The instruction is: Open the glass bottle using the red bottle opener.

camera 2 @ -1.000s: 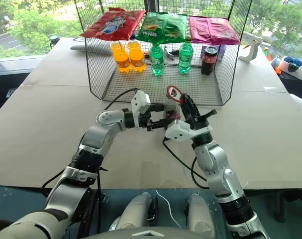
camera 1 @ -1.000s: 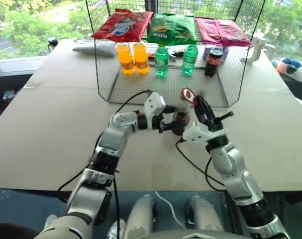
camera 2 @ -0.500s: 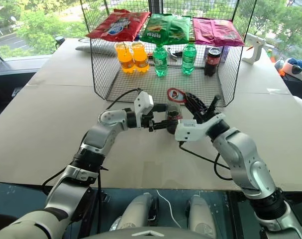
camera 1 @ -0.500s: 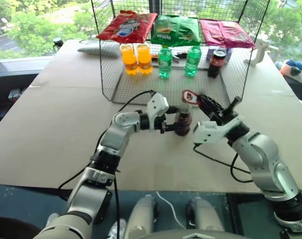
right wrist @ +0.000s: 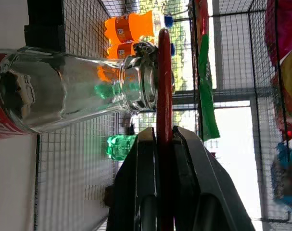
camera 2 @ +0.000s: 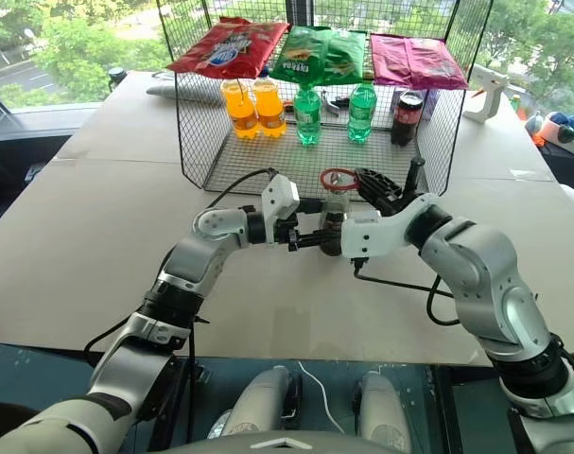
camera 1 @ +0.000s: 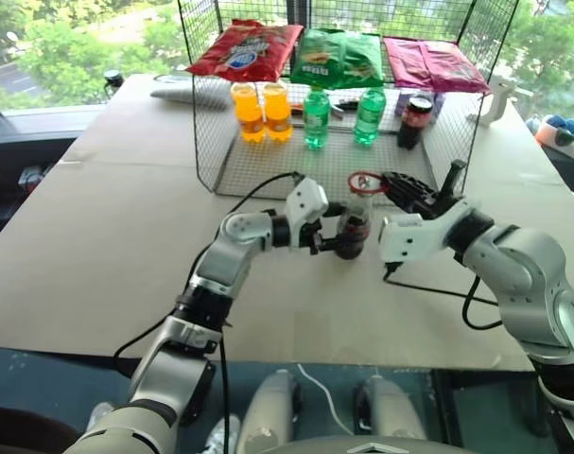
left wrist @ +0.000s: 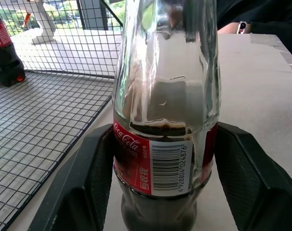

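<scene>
Bottle time — the glass bottle (camera 1: 352, 225) stands upright on the tan table (camera 1: 97, 236), just in front of the wire basket (camera 1: 268, 161). The left gripper (camera 1: 336, 238) comes in from the side at label height, its two black fingers (left wrist: 90, 183) set one on each side of the red label band, hugging the lower body of the bottle. From the left wrist view the dark liquid sits low, roughly at the top of the label, and the glass above it is clear.

The right gripper (camera 1: 392, 184) is up at neck height with its jaws pressed tight on the handle of the red bottle opener (camera 1: 365, 181). In the right wrist view the opener (right wrist: 163, 96) runs edge-on between the fingers and its ring head sits right against the lip of the bottle (right wrist: 78, 91) — whether a cap is on there I can't tell.

Inside the basket behind: two orange drink bottles (camera 1: 261, 110), two green plastic bottles (camera 1: 340, 117) and a short dark cola bottle with a red label (camera 1: 414, 122). Chip bags in red (camera 1: 244, 50), green (camera 1: 339, 57) and magenta (camera 1: 428, 62) lie across the top.
</scene>
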Available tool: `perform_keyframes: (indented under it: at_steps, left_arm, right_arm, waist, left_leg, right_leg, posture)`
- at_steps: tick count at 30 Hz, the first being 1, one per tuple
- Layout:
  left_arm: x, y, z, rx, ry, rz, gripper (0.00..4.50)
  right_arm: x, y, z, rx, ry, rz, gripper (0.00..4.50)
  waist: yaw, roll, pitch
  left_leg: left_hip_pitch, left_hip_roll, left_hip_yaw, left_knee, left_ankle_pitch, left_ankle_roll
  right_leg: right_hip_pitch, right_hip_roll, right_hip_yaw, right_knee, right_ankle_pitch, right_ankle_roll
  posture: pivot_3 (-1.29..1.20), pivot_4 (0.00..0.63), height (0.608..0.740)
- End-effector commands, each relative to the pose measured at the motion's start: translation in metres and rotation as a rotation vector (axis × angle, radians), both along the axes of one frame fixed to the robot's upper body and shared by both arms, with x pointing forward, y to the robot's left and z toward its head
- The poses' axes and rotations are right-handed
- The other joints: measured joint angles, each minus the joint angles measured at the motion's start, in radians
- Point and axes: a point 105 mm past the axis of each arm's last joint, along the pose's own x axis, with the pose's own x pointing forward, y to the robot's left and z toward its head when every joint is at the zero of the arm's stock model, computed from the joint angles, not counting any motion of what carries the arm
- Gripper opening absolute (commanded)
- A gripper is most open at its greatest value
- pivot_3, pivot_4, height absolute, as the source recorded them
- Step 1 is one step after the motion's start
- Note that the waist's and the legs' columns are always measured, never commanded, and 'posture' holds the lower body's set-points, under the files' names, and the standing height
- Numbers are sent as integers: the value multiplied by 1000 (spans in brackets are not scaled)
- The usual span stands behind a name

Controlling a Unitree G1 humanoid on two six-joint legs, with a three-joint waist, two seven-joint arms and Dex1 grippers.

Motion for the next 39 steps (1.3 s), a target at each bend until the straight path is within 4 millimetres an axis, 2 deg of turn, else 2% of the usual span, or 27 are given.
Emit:
perform_keyframes:
  at_steps: [1,7,9,11,15,16,18,20,27,31,33,34,36,39]
  left_arm:
    - [3,5,-11,45,17,43,2502]
    - [3,6,-10,41,18,47,2502]
    - [3,6,-10,40,17,50,2502]
    - [3,6,-9,36,13,56,2502]
    - [3,7,-8,28,6,70,2502]
    - [3,8,-7,26,4,75,2502]
    - [4,9,-6,21,-6,85,2502]
    - [4,9,-5,14,-7,95,2502]
    - [3,9,-4,7,-12,109,2502]
    - [2,10,-4,7,-11,114,2502]
    - [2,11,-4,6,-10,117,2502]
    - [1,11,-4,6,-10,118,2502]
    - [1,11,-4,5,-10,120,2502]
    - [0,11,-4,3,-11,124,2502]
  right_arm:
    - [0,8,20,253,86,6,0]
    - [-2,15,38,513,186,22,0]
    - [0,10,41,620,234,1,0]
    - [2,-7,38,809,359,-59,0]
    - [-4,-29,17,1038,587,-132,0]
    - [-6,-35,11,1147,661,-145,0]
    - [-9,-49,-15,1318,834,-237,0]
    - [-10,-52,-35,1425,953,-288,0]
    - [4,-45,-91,1608,1237,-415,0]
    - [11,-53,-122,1597,1343,-568,0]
    - [12,-57,-131,1583,1364,-620,0]
    - [12,-59,-133,1565,1365,-641,869]
    - [12,-62,-134,1548,1364,-649,1448]
    - [13,-68,-126,1519,1308,-639,2764]
  waist:
    - [-1,0,0]
    - [2,2,1]
    - [2,2,2]
    - [2,2,2]
    - [1,2,2]
    - [1,2,2]
    - [1,3,2]
    - [1,3,2]
    - [-7,9,4]
    - [-8,9,4]
    - [-11,10,4]
    - [-12,10,4]
    - [-14,10,3]
    - [-15,10,3]
  left_leg:
    - [0,0,0,0,0,0]
    - [-3,0,0,0,0,0]
    - [-3,0,0,-1,0,0]
    - [-3,0,0,-2,0,0]
    - [-3,0,0,-4,0,0]
    - [-3,0,0,-5,0,0]
    - [-3,0,0,-6,0,0]
    - [-3,0,0,-8,0,0]
    - [-3,0,2,-10,0,0]
    - [-4,-2,2,-11,0,0]
    - [-4,-2,2,-11,0,0]
    - [-4,-2,1,-11,0,0]
    - [-4,-2,1,-11,0,0]
    - [-3,-2,0,-11,0,0]
  right_leg:
    - [0,0,0,0,0,0]
    - [-2,0,0,-1,3,-4]
    - [-2,0,-1,-2,3,-4]
    - [-3,0,-1,-2,3,-4]
    - [-3,-1,-1,-4,3,-5]
    - [-3,-2,-1,-5,3,-5]
    - [-3,-5,-1,-5,4,-5]
    - [-4,-5,-2,-6,4,-6]
    - [-4,-7,-4,-9,5,-6]
    - [-4,-5,-6,-10,5,-7]
    - [-5,-5,-6,-10,5,-7]
    - [-4,-5,-6,-10,5,-7]
    - [-4,-5,-6,-10,5,-6]
    - [-3,-6,-7,-10,3,-3]
  posture:
    - [0,150,740]
    - [0,150,740]
    - [0,150,740]
    - [0,150,740]
    - [0,150,740]
    - [0,150,740]
    - [0,150,740]
    - [0,150,740]
    - [0,150,740]
    - [0,150,740]
    - [0,150,740]
    - [0,150,740]
    - [0,150,740]
    - [0,150,740]
